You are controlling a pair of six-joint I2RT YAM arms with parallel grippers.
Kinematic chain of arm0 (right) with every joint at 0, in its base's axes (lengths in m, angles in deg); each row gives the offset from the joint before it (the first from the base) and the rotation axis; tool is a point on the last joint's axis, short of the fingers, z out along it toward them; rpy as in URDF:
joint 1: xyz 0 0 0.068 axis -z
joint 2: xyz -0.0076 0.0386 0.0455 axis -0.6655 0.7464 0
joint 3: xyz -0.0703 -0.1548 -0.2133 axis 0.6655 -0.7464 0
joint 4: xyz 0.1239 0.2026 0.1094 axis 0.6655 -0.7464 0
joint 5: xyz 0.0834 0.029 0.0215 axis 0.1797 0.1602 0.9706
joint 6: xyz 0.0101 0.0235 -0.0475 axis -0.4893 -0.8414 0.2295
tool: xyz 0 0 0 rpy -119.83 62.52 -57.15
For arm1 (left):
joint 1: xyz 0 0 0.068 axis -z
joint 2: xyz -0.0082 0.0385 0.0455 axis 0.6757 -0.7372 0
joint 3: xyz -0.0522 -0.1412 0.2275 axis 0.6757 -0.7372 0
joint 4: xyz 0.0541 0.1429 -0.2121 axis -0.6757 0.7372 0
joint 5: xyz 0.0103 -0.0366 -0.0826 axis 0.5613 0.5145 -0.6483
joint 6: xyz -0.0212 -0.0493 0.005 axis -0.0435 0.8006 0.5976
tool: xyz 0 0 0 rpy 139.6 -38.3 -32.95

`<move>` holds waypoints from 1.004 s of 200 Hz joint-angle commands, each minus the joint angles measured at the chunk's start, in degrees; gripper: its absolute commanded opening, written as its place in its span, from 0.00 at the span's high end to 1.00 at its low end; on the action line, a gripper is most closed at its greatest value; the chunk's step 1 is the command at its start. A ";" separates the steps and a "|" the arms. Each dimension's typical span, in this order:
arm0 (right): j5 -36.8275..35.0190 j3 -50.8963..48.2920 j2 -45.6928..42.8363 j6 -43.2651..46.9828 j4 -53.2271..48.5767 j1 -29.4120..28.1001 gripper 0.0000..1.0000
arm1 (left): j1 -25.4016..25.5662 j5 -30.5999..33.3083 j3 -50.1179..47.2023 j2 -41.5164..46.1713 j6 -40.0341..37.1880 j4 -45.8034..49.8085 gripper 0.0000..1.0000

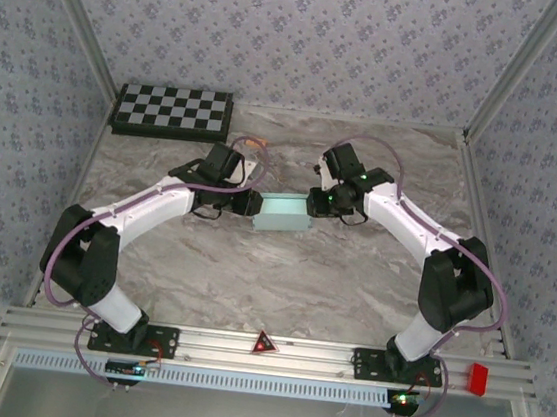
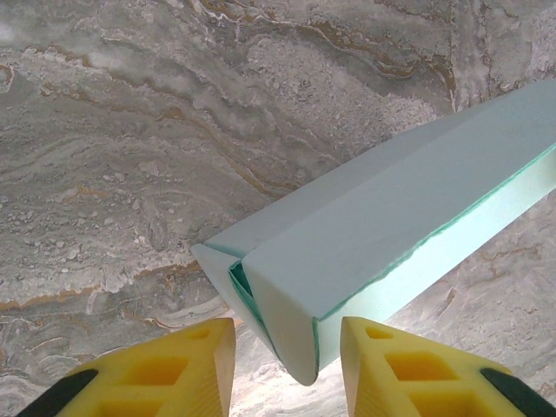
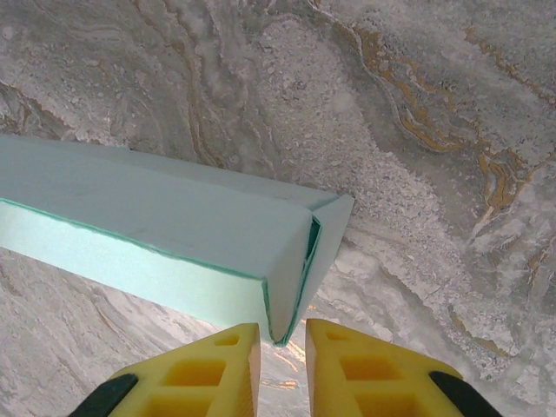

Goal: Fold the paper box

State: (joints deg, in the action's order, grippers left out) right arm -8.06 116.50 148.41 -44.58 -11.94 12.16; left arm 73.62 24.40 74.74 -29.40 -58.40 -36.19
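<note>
Currently, one paper box (image 1: 281,212), folded into a long pale-aqua block, lies at the centre of the marble table (image 1: 251,276). Two arms reach inward with elbows out, one at each box end. Left gripper (image 2: 287,328): fingers spread, clear of the box end between them. Right gripper (image 3: 282,330): fingers narrowly parted, box corner at the gap. One checkerboard (image 1: 174,111) lies upper left, well apart.

Left end effector (image 2: 287,328), right end effector (image 3: 282,328), parted
</note>
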 commanded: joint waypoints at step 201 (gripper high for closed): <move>-1.80 1.52 -1.66 1.27 1.76 -0.06 0.82 | -1.00 -2.46 0.33 2.18 0.74 -0.92 0.79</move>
State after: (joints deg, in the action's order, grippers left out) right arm -9.74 116.50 146.80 -43.97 -10.71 12.16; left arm 72.88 23.09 74.74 -26.53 -57.98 -36.12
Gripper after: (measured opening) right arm 0.188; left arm 0.212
